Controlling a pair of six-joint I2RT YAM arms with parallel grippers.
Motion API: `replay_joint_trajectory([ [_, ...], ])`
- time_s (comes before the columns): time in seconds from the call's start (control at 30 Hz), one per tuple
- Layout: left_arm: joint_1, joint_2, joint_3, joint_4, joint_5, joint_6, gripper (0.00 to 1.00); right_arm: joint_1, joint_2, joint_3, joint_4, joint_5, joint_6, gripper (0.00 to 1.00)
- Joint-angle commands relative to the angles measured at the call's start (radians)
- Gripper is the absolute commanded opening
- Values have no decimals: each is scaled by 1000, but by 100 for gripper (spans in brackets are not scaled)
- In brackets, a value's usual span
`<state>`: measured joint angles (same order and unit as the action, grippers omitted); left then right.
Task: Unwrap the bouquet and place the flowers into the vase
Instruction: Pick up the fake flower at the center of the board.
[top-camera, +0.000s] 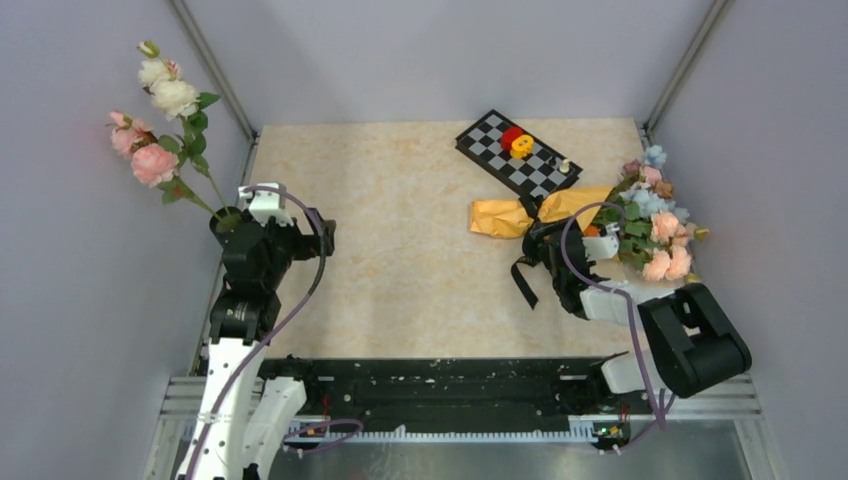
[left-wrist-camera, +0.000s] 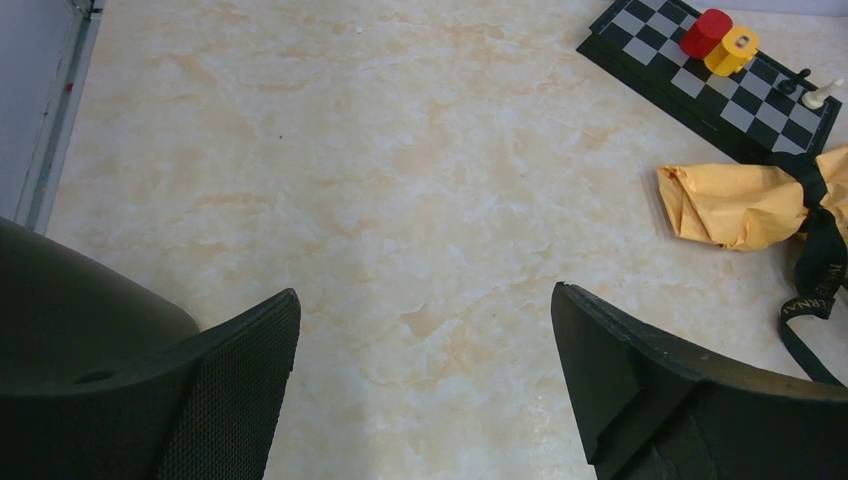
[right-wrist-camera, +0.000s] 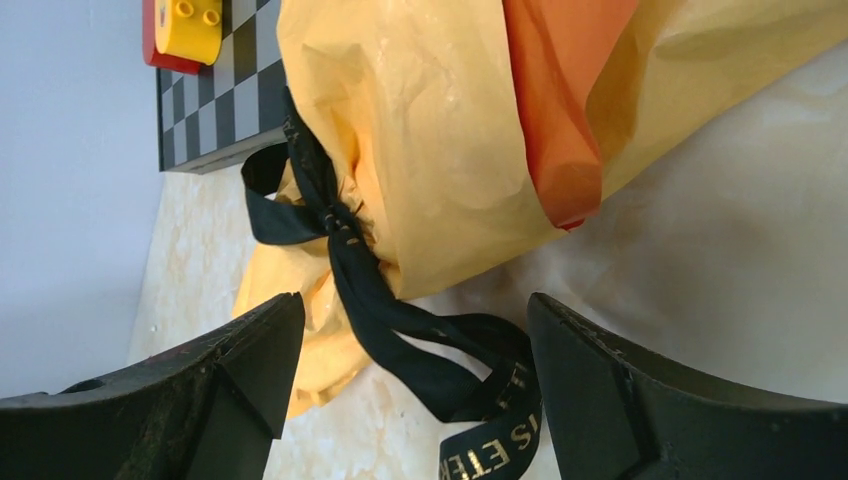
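On the right half of the table, the bouquet is lying flat with its long axis roughly left-right. The paper tail points toward the middle and the flowers face the right wall. The black ribbon is knotted around its waist, and the right gripper hangs just above that knot, jaws spread wide, gripping nothing, loose ribbon ends between them. So the right arm's clearly the closer one. The left gripper is well apart from it, also wide open and empty, over by the vase at the left edge.
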<state>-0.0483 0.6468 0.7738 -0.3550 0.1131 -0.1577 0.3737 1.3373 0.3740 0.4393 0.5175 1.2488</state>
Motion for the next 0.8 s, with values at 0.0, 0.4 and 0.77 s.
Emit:
replay_joint_trajectory([
  [0.0,-8,4,-13,59,47,12,99,-24,76,6,184,-6,-25,84],
  [0.4,-21,14,-14,60,43,18,99,-70,260,17,365,-18,-12,82],
  [0.77,-28,1,-17,60,2,22,99,-71,404,105,375,-23,6,75],
])
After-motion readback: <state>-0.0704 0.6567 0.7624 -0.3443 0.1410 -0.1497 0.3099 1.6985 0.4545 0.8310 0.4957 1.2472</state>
